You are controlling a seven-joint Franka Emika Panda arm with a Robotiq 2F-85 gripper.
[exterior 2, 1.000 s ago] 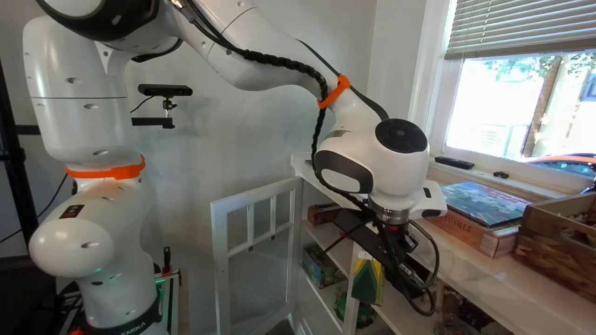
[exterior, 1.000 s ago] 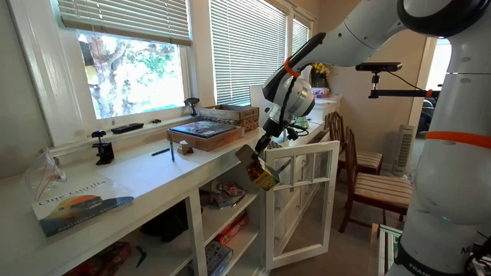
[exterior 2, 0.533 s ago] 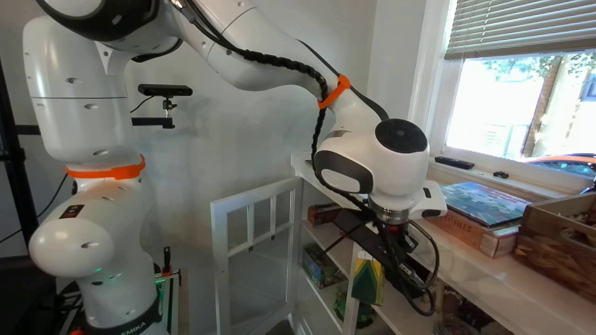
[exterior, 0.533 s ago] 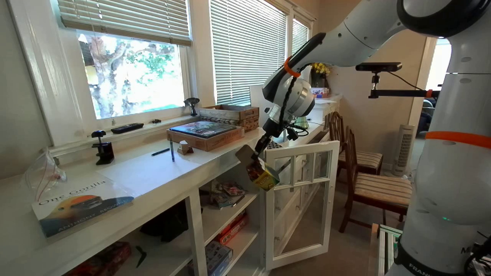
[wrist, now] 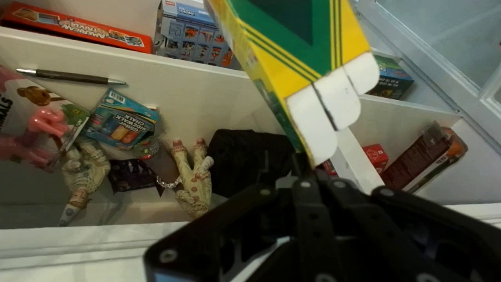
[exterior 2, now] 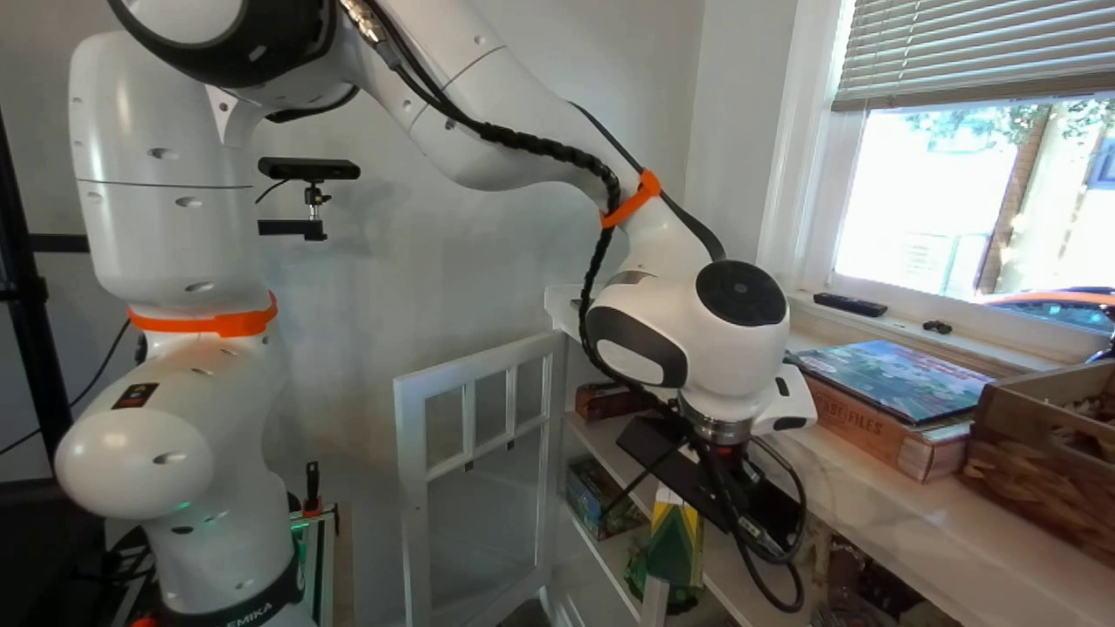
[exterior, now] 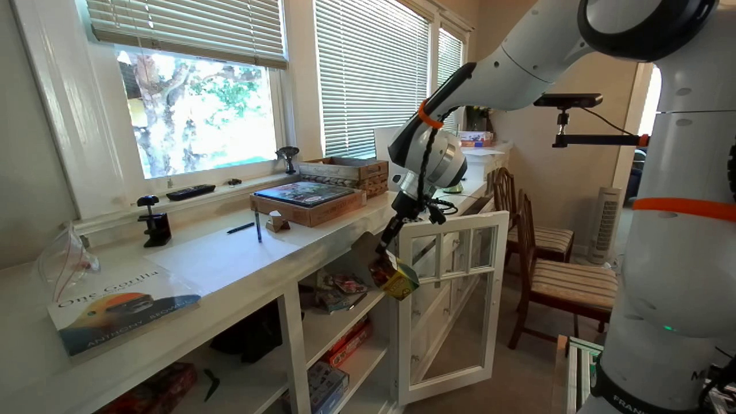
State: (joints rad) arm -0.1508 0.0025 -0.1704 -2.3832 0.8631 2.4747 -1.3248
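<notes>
Yellow-and-green carton pinched and held up, not yet set down.
It hangs tilted before the cabinet, with no support visible beneath it in both exterior views; the gripper is pinching the edge of its end, where white flaps stick out. Picking up therefore looks done, while placing and letting go look undone; whether anything is inside does not show. Near it, in an exterior view, stands the open glazed door. Past it, in the wrist view, a shelf bears a pen, a chalk pack and clown-like figurines. Farther out, the countertop carries a flat glossy box.
</notes>
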